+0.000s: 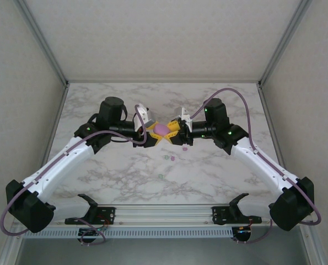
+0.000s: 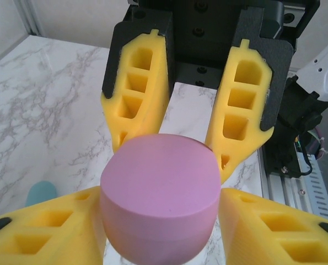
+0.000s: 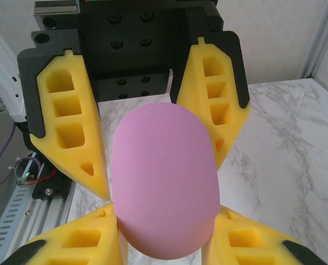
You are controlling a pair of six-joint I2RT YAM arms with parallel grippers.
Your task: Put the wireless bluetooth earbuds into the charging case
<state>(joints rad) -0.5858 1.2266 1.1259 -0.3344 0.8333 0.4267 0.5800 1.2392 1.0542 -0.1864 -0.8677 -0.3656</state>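
Progress is slight, by my reading: none of the tiny pastel plastic earbuds (image 1: 173,157) sits in a case yet. They lie loose on the white marbled desk (image 1: 119,176). Two are close together just in front of the pincers, a pink bud (image 1: 184,148) is a little to their right, and a pale green bud (image 1: 160,176) is nearer the arm bases. All are apart from the arms. The pink oval plastic charging case (image 1: 162,130) appears to be held above the middle of the desk, gripped from both ends. The left pincer (image 1: 151,134) is closed partway, its yellow ribbed fingers (image 2: 53,229) pressed against the sides of one end, and the right pincer (image 1: 176,131) clamps the other end likewise. A seam runs round the case and the lid looks shut. What is left seems to be nearly everything: opening the case, picking up buds and seating them inside. A rounded teal object (image 2: 41,193) lies on the desk beside the left pincer, but I cannot tell what it is.
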